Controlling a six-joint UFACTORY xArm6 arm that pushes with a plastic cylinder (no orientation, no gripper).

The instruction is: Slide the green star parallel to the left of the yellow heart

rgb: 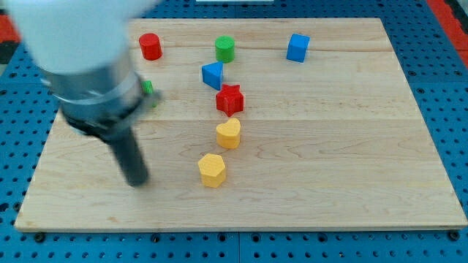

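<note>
The yellow heart [229, 134] lies near the board's middle. Only a sliver of the green star [148, 88] shows, at the view's left behind my arm's blurred body. My tip [137, 181] rests on the board below the green star and to the left of the yellow hexagon [212, 169], well left of the yellow heart. It touches no block.
A red star [229, 99] sits just above the yellow heart, with a blue triangle [213, 74] above it. A red cylinder [151, 46], a green cylinder [225, 49] and a blue cube [297, 47] stand along the top of the wooden board [351, 146].
</note>
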